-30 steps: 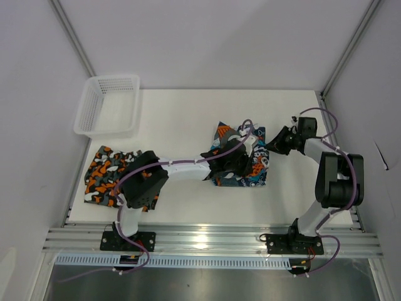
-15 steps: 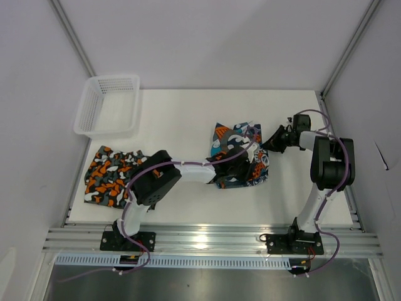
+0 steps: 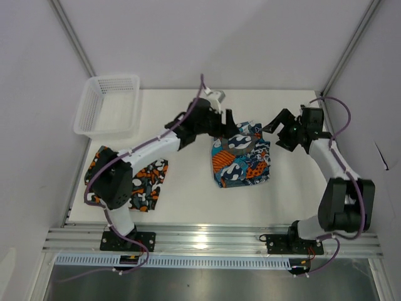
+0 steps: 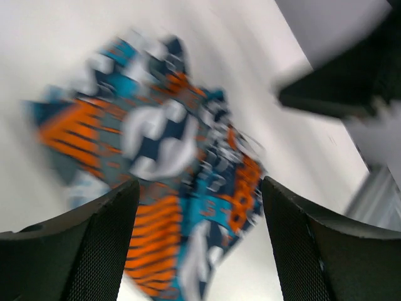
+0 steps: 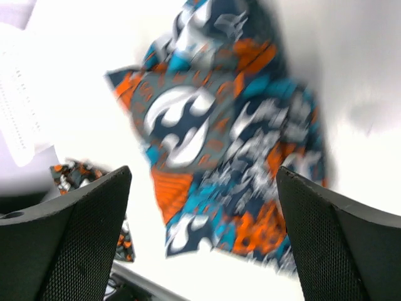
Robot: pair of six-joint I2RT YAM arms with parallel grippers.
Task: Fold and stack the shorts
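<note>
The teal-blue, orange and white shorts (image 3: 241, 160) lie folded in a rough square at the table's middle. My left gripper (image 3: 220, 124) hovers just beyond their far left corner, open and holding nothing. In the left wrist view the shorts (image 4: 163, 144) show blurred between and beyond the spread fingers of my left gripper (image 4: 200, 183). My right gripper (image 3: 276, 132) is open beside the far right corner, off the fabric. The right wrist view has the shorts (image 5: 219, 138) below my open right gripper (image 5: 203, 172). The camouflage shorts (image 3: 147, 185) lie at the near left, partly hidden by my left arm.
A white mesh basket (image 3: 84, 116) stands at the far left corner of the table. My left arm's elbow (image 3: 113, 182) hangs over the camouflage shorts. An aluminium rail (image 3: 207, 238) runs along the near edge.
Both grippers have opened and let go of the teal shorts. The left gripper has swung from the near side of the shorts to their far side; the right gripper has risen off them.
</note>
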